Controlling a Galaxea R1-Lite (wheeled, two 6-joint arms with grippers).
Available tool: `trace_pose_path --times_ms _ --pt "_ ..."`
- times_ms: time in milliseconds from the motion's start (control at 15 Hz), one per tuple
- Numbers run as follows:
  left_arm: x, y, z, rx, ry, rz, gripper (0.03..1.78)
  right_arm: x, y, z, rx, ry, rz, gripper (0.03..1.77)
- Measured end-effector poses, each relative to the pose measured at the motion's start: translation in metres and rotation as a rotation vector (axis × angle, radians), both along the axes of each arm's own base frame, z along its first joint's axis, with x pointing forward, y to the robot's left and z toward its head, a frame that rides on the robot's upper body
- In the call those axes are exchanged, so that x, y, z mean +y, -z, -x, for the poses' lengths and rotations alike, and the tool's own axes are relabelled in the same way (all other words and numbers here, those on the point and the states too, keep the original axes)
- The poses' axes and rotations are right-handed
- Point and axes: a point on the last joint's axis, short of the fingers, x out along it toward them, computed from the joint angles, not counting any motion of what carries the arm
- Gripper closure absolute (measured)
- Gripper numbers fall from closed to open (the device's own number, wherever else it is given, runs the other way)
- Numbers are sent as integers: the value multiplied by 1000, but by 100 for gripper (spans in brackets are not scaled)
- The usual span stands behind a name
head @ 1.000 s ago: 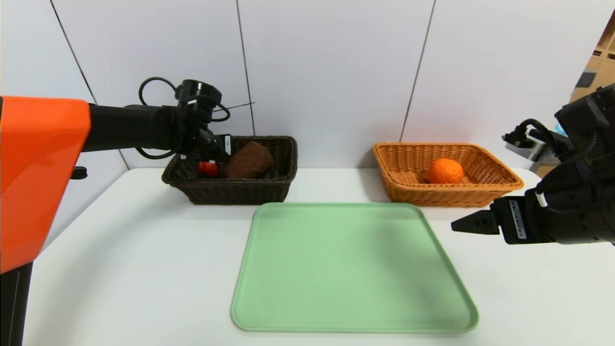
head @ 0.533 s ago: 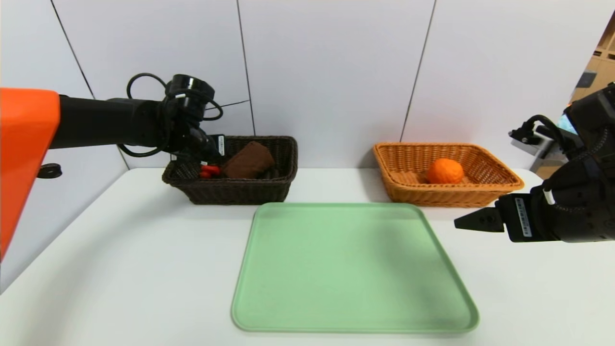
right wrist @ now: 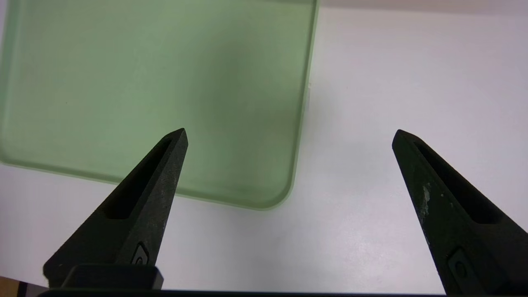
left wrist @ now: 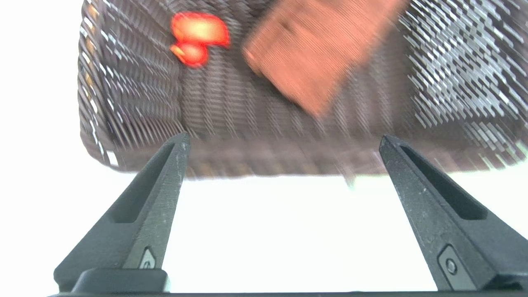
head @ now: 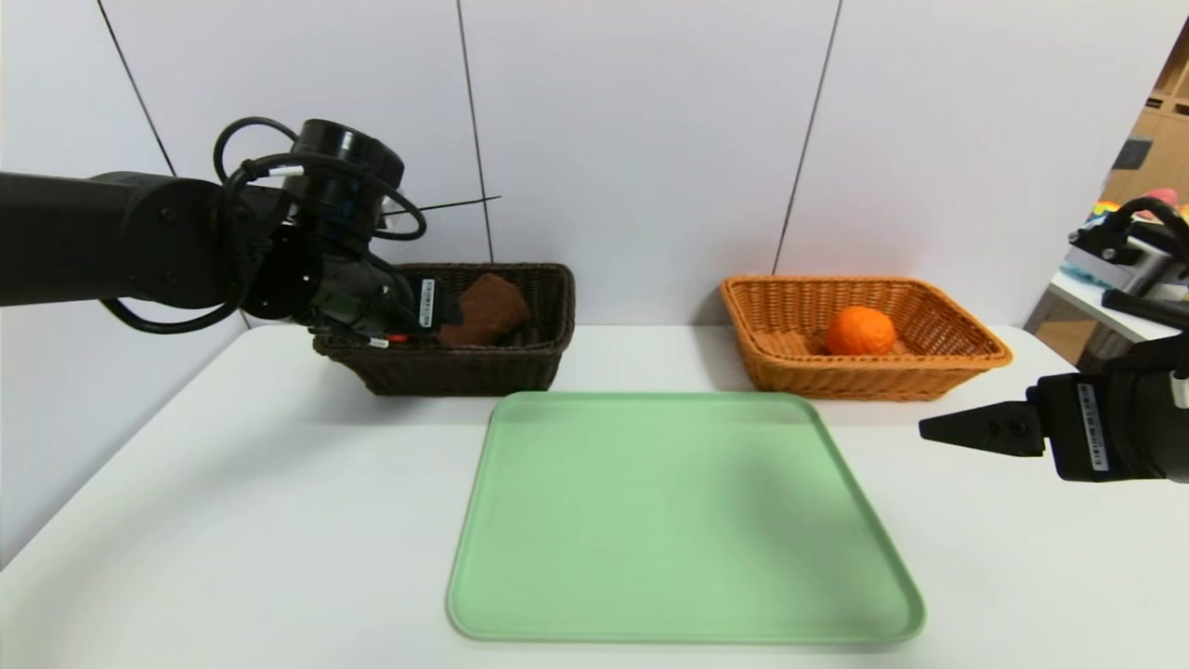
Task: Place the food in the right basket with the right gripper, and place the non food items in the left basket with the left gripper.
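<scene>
Your left basket (head: 460, 373), the dark brown one, held two things: the brown towel (head: 489, 309) and the small red toy (left wrist: 200, 29). They lay beside each other on its floor, with a gap between them. In the head view, your left gripper (left wrist: 284, 138) hid most of the toy. Your right basket (head: 836, 379), the orange-tan one, held the orange (head: 860, 332), resting on the bottom. Between and in front of the baskets, the green tray (head: 687, 520) lay flat on the white table (head: 260, 520) with nothing on it.

Your left gripper hovered over the near side of the dark basket, its fingers spread wide around nothing. Your right gripper (right wrist: 290, 132) hung over the table just beyond the tray's right edge, also spread wide and holding nothing.

Compared with a second earlier, your left arm's orange shell had left the head view, and its wrist looked larger there. Your right gripper had shifted outward to the right, away from the tray. The baskets, tray and orange had stayed put.
</scene>
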Motion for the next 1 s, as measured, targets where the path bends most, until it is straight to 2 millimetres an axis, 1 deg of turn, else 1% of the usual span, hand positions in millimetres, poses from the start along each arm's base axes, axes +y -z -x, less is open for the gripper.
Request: trace_pose_path --times_ms 333,467,600,733,1000 --pt "-5 -3 63 21 105 -7 14 -11 -4 32 -57 -29 -6 9" --pt "-4 -1 90 34 170 -17 14 -16 -1 47 -78 -46 3 9" --pt "-2 6 119 49 229 -30 14 -23 2 63 -103 -63 15 9" --pt "5 15 146 64 268 -43 13 -31 5 81 -128 -79 33 9" --pt "27 25 185 50 289 -53 12 -46 13 116 -171 -85 61 9"
